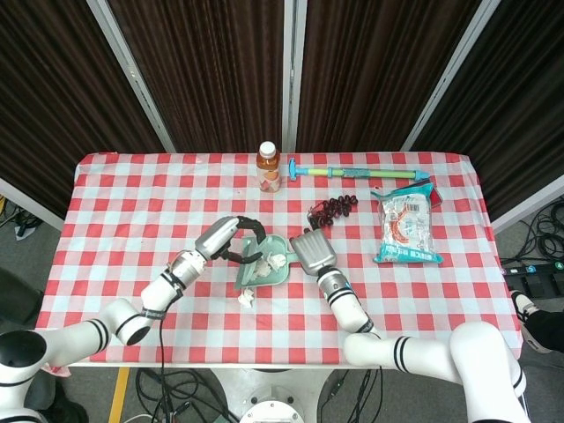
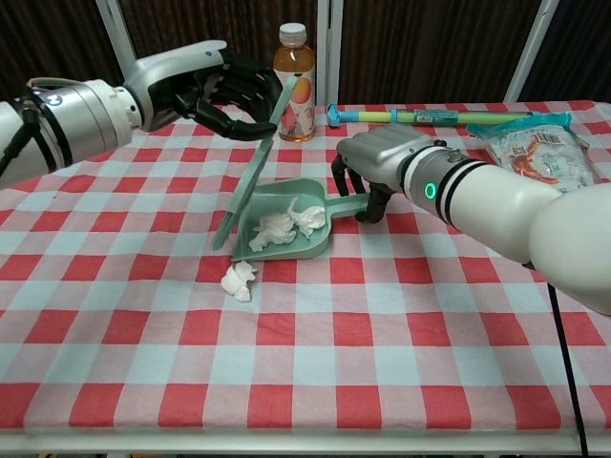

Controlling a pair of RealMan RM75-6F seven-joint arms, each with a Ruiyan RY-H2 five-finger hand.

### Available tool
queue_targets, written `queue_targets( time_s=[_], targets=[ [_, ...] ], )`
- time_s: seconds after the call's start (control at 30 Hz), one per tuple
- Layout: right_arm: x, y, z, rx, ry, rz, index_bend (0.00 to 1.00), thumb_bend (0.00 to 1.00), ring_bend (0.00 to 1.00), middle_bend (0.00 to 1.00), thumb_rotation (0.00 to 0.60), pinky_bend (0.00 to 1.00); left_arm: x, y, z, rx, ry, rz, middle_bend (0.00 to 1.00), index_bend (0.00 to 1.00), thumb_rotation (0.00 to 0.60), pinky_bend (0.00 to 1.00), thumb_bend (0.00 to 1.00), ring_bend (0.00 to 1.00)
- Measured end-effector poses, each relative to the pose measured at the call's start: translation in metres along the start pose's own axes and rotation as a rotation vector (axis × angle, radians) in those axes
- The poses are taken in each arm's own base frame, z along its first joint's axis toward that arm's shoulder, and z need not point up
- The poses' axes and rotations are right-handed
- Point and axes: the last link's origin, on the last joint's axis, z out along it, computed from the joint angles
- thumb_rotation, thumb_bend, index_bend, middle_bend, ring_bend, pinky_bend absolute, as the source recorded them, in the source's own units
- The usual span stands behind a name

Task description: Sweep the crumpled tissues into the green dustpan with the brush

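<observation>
The green dustpan (image 2: 315, 244) (image 1: 249, 280) lies mid-table with two crumpled tissues (image 2: 286, 220) (image 1: 273, 263) inside it. My right hand (image 2: 379, 157) (image 1: 315, 250) grips its handle. My left hand (image 2: 212, 88) (image 1: 226, 238) holds the green brush (image 2: 250, 174) by its handle, tilted, bristles down at the dustpan's left lip. One more crumpled tissue (image 2: 238, 280) (image 1: 247, 300) lies on the cloth just in front of the dustpan's left corner, outside it.
An orange drink bottle (image 2: 293, 84) stands at the back. Behind the right hand lie a long green and yellow toy stick (image 2: 430, 115), a dark beaded thing (image 1: 333, 208) and a snack packet (image 2: 539, 148). The checked tablecloth (image 2: 305, 372) stretches to the front edge.
</observation>
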Motion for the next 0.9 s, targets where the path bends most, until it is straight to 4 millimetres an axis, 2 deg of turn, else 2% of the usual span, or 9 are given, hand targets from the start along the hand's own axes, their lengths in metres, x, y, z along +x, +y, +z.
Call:
queue_targets(
  time_s=[0.23, 0.47, 0.57, 0.73, 0.9],
  targets=[
    [0.000, 0.017, -0.004, 0.049, -0.007, -0.015, 0.71, 0.34, 0.31, 0.56, 0.600, 0.08, 0.010, -0.007, -0.035, 0.052, 0.036, 0.050, 0.56, 0.52, 0.600, 0.30, 0.45, 0.39],
    [-0.001, 0.045, -0.014, 0.079, -0.025, -0.035, 0.71, 0.35, 0.31, 0.56, 0.600, 0.07, -0.005, -0.005, -0.072, 0.091, 0.037, 0.079, 0.56, 0.52, 0.600, 0.29, 0.45, 0.39],
    [-0.001, 0.056, -0.021, 0.092, -0.029, -0.043, 0.71, 0.35, 0.31, 0.56, 0.600, 0.07, -0.011, -0.002, -0.081, 0.099, 0.055, 0.085, 0.56, 0.52, 0.600, 0.29, 0.45, 0.39],
    [-0.001, 0.064, -0.034, 0.125, -0.031, -0.055, 0.72, 0.35, 0.31, 0.57, 0.600, 0.07, -0.024, 0.002, -0.084, 0.103, 0.096, 0.101, 0.56, 0.52, 0.600, 0.29, 0.45, 0.39],
    [-0.003, 0.057, -0.043, 0.163, -0.033, -0.089, 0.72, 0.35, 0.31, 0.57, 0.600, 0.06, -0.045, 0.003, -0.076, 0.113, 0.112, 0.128, 0.56, 0.52, 0.600, 0.29, 0.45, 0.39]
  ],
)
